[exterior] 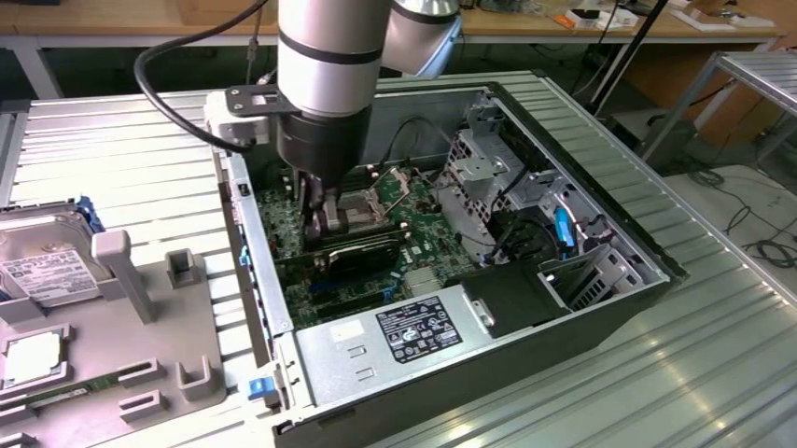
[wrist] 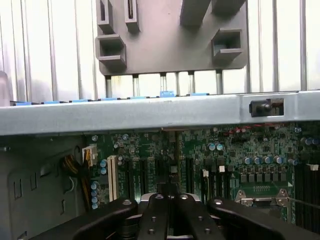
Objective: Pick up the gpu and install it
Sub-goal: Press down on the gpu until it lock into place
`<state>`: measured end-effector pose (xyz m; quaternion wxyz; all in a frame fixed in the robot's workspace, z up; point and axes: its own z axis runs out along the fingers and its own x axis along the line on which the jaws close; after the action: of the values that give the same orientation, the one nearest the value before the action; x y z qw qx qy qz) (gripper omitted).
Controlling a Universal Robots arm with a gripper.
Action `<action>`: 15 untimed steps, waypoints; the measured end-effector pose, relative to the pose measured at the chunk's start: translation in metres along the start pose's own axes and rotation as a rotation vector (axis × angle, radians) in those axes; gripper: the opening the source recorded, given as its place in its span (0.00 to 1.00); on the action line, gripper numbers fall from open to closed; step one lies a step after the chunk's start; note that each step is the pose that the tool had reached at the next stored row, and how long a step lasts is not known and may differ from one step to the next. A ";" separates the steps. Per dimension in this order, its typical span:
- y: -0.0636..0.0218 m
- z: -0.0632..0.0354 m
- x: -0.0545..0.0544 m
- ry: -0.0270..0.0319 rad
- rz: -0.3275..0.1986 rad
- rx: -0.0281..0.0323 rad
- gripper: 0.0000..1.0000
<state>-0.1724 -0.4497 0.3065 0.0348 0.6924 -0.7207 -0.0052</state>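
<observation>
End effector [wrist: 172, 207] hangs empty over mobo [exterior: 424, 210] w/ drive cage [exterior: 480, 173] nearby

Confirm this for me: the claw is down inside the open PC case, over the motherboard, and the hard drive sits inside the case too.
Wrong on one count. The hard drive is not in the case; the exterior view shows it outside, on the gray tray at that view's left. The rest holds: the claw is down inside the open case, over the motherboard.

Silver arm [exterior: 327, 37] with a dark band, black wrist section, looping black cable [exterior: 140, 70]; black pincer [wrist: 171, 199] links carry round screws.
</observation>
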 end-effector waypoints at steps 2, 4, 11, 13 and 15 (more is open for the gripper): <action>0.0030 -0.0027 0.000 -0.0012 -0.001 -0.0282 0.11; 0.0046 -0.0050 0.000 -0.0047 -0.001 -0.0477 0.11; 0.0134 -0.0035 -0.002 -0.0208 0.005 -0.0545 0.11; 0.0148 -0.0027 -0.003 -0.0504 0.006 -0.0558 0.11; 0.0153 -0.0023 -0.003 -0.0713 0.017 -0.0567 0.11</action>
<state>-0.1875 -0.4464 0.3096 0.0287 0.6844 -0.7268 -0.0500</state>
